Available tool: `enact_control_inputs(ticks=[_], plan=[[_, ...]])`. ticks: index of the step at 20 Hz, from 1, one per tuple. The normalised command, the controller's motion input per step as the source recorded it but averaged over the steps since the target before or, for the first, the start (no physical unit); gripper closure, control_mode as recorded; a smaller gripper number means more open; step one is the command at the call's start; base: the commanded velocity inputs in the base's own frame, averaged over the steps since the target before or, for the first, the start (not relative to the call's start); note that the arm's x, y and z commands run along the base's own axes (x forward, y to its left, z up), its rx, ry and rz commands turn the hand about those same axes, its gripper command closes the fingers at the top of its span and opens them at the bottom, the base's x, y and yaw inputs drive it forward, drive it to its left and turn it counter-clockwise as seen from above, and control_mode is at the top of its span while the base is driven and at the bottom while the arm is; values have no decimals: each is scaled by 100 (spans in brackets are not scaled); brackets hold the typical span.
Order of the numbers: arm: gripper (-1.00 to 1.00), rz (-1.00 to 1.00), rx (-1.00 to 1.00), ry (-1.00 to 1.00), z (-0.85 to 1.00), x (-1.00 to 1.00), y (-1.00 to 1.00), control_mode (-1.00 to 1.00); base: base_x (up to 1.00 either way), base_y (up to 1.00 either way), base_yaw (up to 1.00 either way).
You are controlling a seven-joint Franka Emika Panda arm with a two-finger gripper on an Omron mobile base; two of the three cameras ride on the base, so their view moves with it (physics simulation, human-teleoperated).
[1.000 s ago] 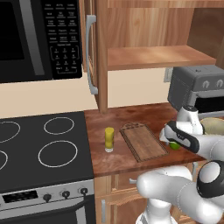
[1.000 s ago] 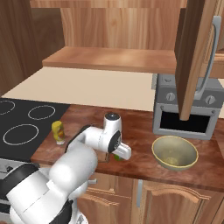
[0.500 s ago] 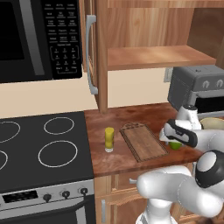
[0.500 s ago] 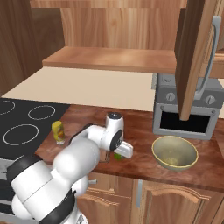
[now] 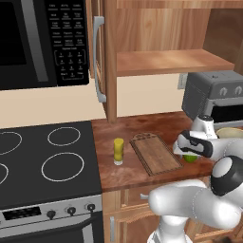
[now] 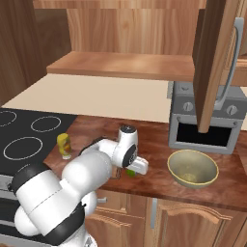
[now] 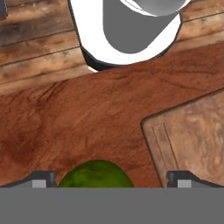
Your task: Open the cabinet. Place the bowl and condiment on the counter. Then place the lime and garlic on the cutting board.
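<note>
The small round bright green lime (image 7: 96, 173) lies on the reddish-brown wood-grain counter (image 5: 142, 128), just beside the flat brown wooden cutting board (image 5: 155, 154) and between the 2 spread fingertips of the two-finger gripper (image 7: 109, 178), which holds nothing. To grasp well, I judge the hand should sink until the pads bracket the fruit's widest part, stay centred so it cannot roll, then close gently. The olive-beige bowl (image 6: 192, 167) and slim yellow condiment bottle (image 5: 118, 151) already stand on the counter.

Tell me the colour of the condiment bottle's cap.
White, unlike the yellow condiment bottle itself; clearest in the left base view.
</note>
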Motion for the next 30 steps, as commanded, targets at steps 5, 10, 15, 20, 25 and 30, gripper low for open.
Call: enact_control_inputs(ticks=[5, 10, 15, 20, 25, 30], plan=[[-100, 4, 0, 0, -5, 4, -16, -100, 0, 0, 0], [100, 4, 0, 0, -8, 0, -13, -100, 0, 0, 0], [100, 6, 0, 0, 3, 0, 0, -100, 0, 0, 0], [100, 15, -2, -3, 68, -9, 34, -100, 0, 0, 0], [100, 23, -2, 0, 53, 6, 83, -100, 0, 0, 0], [100, 28, 0, 1, -1, 61, 82, -100, 0, 0, 0]])
